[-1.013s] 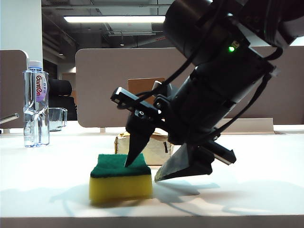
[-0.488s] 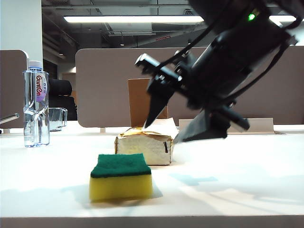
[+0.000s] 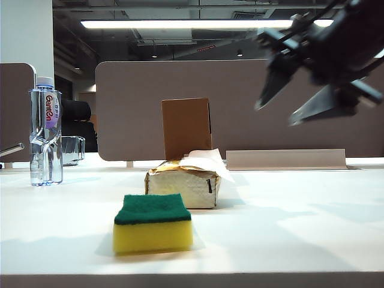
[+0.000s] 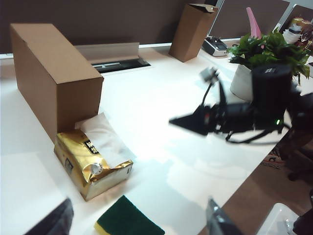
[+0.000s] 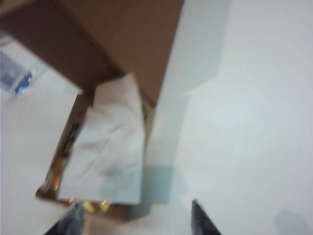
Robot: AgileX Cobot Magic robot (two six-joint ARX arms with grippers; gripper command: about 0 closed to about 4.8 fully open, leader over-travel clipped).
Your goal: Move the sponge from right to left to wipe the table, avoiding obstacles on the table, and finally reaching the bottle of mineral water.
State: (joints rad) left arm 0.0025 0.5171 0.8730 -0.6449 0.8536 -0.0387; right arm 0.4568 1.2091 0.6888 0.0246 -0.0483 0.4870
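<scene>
Long fluorescent ceiling strip light [image 3: 180,24] across top of exterior frame, room behind dim. White flat table [image 3: 288,228] bright, soft shadows; near blown out in both wrist views. Right gripper [image 3: 294,99] motion-blurred at upper right. Right wrist view smeared overall.

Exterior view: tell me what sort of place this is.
Probably an open-plan office. A brown desk partition runs behind the white table, a fluorescent ceiling light hangs under exposed ceiling, and a potted plant sits nearby.
</scene>
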